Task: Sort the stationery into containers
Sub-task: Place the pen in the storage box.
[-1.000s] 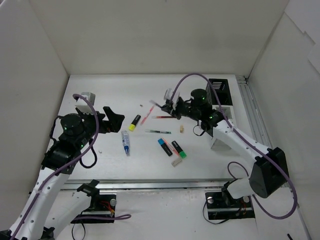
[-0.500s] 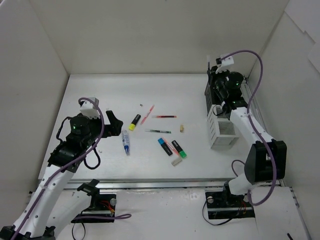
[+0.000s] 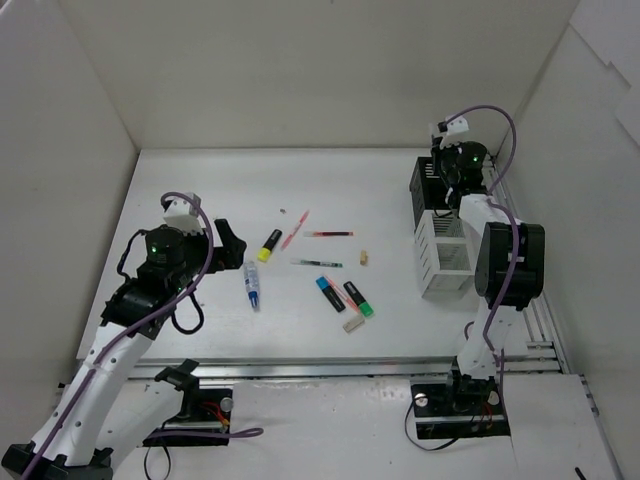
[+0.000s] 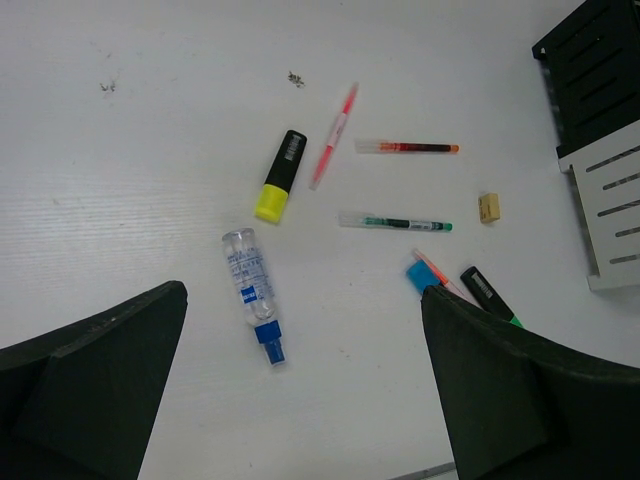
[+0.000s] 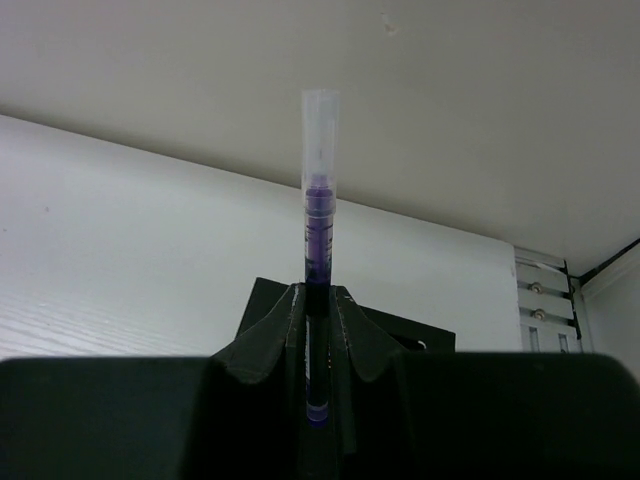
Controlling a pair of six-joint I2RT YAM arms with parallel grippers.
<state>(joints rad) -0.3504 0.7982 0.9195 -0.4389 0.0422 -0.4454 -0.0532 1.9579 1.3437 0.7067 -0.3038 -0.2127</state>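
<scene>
Print on the blue label of the tube (image 4: 252, 293) and on the yellow highlighter (image 4: 279, 176) is too small to read. Both lie on the worktop (image 3: 200, 190) among loose pens, a beige eraser (image 4: 489, 207) and a blue highlighter (image 4: 421, 275). At the far right stands the black box (image 3: 422, 185), with the white box (image 3: 427, 262) joined on its near side; what they contain cannot be told. The right claw (image 5: 318, 300) grips a purple pen (image 5: 319, 215) upright above the black box. The left claw (image 3: 228, 245) is spread wide over the tube.
</scene>
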